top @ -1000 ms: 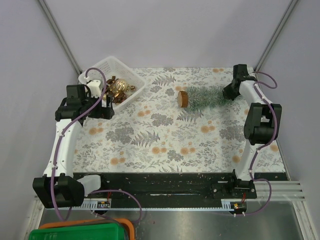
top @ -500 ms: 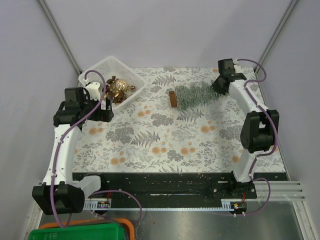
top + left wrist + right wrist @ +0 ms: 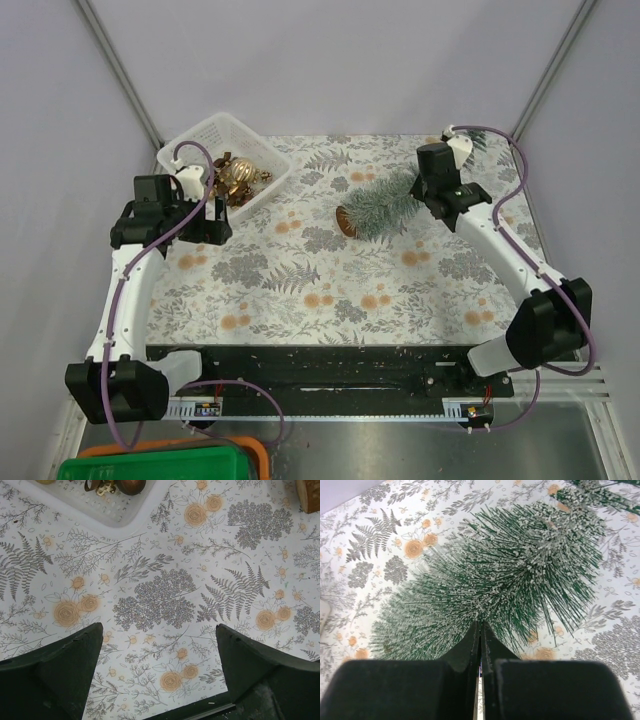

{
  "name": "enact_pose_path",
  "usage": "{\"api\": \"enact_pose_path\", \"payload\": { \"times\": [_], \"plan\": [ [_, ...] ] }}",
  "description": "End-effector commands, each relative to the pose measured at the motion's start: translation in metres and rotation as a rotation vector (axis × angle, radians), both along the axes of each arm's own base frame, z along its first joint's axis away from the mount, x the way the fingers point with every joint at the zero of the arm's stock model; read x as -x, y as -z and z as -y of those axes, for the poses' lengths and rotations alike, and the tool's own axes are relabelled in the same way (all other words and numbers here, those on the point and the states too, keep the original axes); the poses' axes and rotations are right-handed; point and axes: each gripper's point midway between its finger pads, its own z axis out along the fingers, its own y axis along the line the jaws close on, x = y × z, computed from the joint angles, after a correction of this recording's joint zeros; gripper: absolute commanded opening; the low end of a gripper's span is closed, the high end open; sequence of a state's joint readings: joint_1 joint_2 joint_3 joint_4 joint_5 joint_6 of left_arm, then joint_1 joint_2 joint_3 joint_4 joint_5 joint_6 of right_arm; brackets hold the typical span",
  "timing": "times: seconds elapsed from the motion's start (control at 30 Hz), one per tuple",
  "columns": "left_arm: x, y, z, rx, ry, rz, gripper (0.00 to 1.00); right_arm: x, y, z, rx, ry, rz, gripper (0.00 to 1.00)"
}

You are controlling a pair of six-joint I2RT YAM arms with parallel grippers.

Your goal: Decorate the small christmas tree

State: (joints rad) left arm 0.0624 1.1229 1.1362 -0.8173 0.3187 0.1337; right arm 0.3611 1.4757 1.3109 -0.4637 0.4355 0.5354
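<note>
the tree (image 3: 380, 203) is held tilted by your right gripper, toward 1 o'clock from the middle of the table. in the top view its long axis runs from 8 o'clock to 2 o'clock: the wooden base (image 3: 345, 221) is at the 8 o'clock end and the tip points at 2 o'clock, out past your right gripper (image 3: 427, 190). you cannot tell from above whether the base rests on the cloth (image 3: 300, 290) or hangs just off it.

from the right wrist, your right gripper (image 3: 480, 630) has its jaws pressed together with no gap, their tips buried in the frosted bristles of the tree (image 3: 495, 575). it looks like a pinch around the body rather than on the thin upper end. the tree runs from lower left to upper right in that view.

your left gripper (image 3: 159, 630) is spread wide and holds nothing, with only cloth below it. in the top view it sits at 9 o'clock, just beside the basket (image 3: 190, 150) of ornaments (image 3: 238, 178), well apart from the tree.

so the right arm is the one on the tree. the next move likely turns on that axis: the base end at 8 o'clock has to come down under the tip before the tree can stand. expect a pinch like this to let the tree swing or slip.
</note>
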Motion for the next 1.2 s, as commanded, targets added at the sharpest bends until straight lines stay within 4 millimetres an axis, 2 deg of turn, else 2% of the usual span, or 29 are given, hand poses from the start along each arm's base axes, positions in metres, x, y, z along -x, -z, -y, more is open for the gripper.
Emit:
{"api": "enact_pose_path", "payload": {
  "times": [0.0, 0.33, 0.5, 0.73, 1.0, 1.17],
  "plan": [
    [-0.007, -0.016, 0.011, 0.038, 0.025, 0.047, 0.99, 0.011, -0.034, -0.003, 0.015, -0.004, 0.127, 0.0],
    [-0.007, -0.018, 0.017, 0.046, 0.036, 0.046, 0.99, 0.029, -0.075, -0.036, -0.023, -0.119, 0.229, 0.0],
    [-0.008, -0.016, 0.018, 0.043, 0.04, 0.045, 0.99, 0.036, -0.085, -0.058, 0.009, -0.171, 0.267, 0.0],
    [-0.009, -0.015, 0.019, 0.042, 0.044, 0.043, 0.99, 0.056, -0.085, -0.082, 0.062, -0.21, 0.308, 0.0],
    [-0.01, -0.011, 0.02, 0.04, 0.049, 0.042, 0.99, 0.092, -0.059, -0.081, 0.049, -0.14, 0.303, 0.0],
    [-0.011, -0.007, 0.023, 0.047, 0.057, 0.035, 0.99, 0.113, -0.06, -0.087, -0.016, -0.135, 0.336, 0.0]
  ]
}}
